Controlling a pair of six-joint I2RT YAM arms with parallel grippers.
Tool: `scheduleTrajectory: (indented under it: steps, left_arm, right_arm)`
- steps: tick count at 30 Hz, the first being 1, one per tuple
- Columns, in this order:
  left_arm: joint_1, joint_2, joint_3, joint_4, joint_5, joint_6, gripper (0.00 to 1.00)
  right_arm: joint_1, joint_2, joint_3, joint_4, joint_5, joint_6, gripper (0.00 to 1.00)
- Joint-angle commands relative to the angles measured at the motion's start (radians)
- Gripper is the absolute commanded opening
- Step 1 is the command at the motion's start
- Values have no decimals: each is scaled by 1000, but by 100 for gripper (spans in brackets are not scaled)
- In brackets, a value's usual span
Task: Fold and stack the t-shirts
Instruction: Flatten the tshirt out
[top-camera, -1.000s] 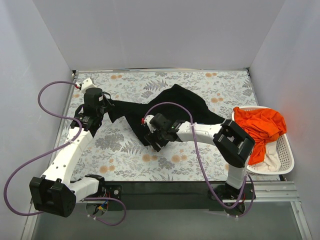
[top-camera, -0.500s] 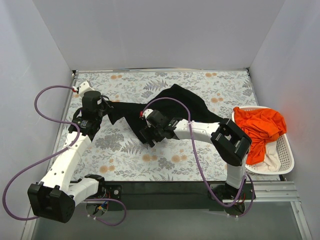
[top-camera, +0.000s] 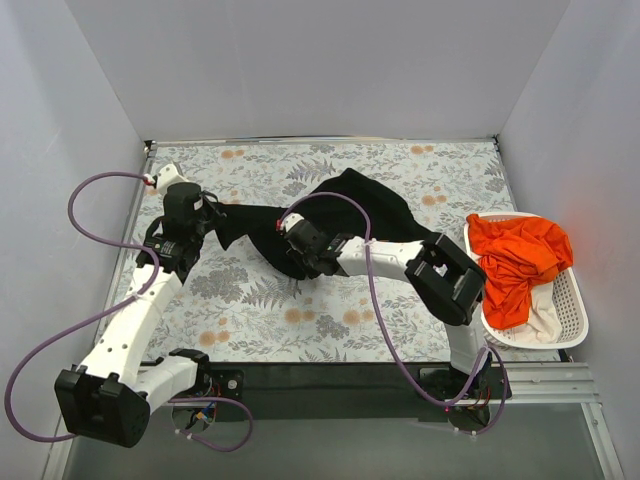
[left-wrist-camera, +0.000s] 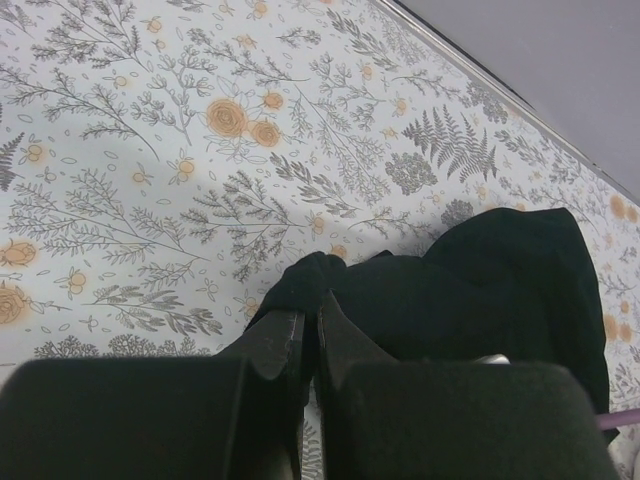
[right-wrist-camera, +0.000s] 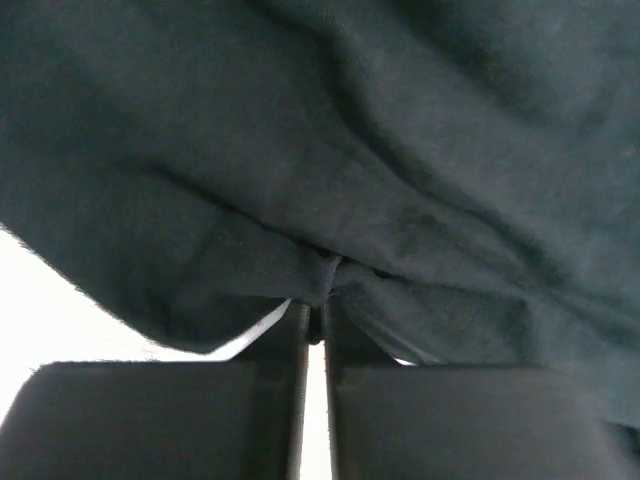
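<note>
A black t-shirt (top-camera: 352, 205) lies crumpled across the middle of the floral table. My left gripper (top-camera: 207, 216) is shut on its left end; in the left wrist view a bunched black corner (left-wrist-camera: 310, 280) sits pinched between the fingertips of that gripper (left-wrist-camera: 310, 318). My right gripper (top-camera: 291, 250) is at the shirt's near edge, shut on a fold of it. In the right wrist view the black cloth (right-wrist-camera: 400, 150) fills the frame and gathers into a pucker right at the tips of the right gripper (right-wrist-camera: 320, 305).
A white slatted basket (top-camera: 577, 300) stands at the table's right edge. It holds an orange t-shirt (top-camera: 515, 250) with cream cloth (top-camera: 545, 318) under it. Purple cables loop from both arms. Grey walls close in the left, back and right sides.
The right gripper has slid left and further onto the black shirt's near edge and has gone from open to shut on a fold. The left arm shifted slightly, still gripping.
</note>
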Motion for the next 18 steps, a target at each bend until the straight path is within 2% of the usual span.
scheduleTrajectory:
  steps: [1,4,6,12,16,18]
  left_arm:
    - [7,-42,23,-31,-66,-4,0]
    - [7,-71,69,-100,-134,-19,0]
    - [7,-100,106,-166,-166,-42,0]
    - [7,-161,131,-223,-182,-138,0]
    - [9,-120,108,-186,-185,-236,1]
    - [12,-64,106,-134,-144,-284,2]
  right_arm:
    - [-6,-65,-19,-9,50,-45,2]
    - [-6,-193,-59,-82,61,-94,1]
    - [-6,-261,-54,-202,58,-128,1]
    - [-28,-465,16,-486,80,-239,1]
    - [-68,-497,44,-497,80,-269,1]
    - [-80,-472,47,-498,77,-269,1]
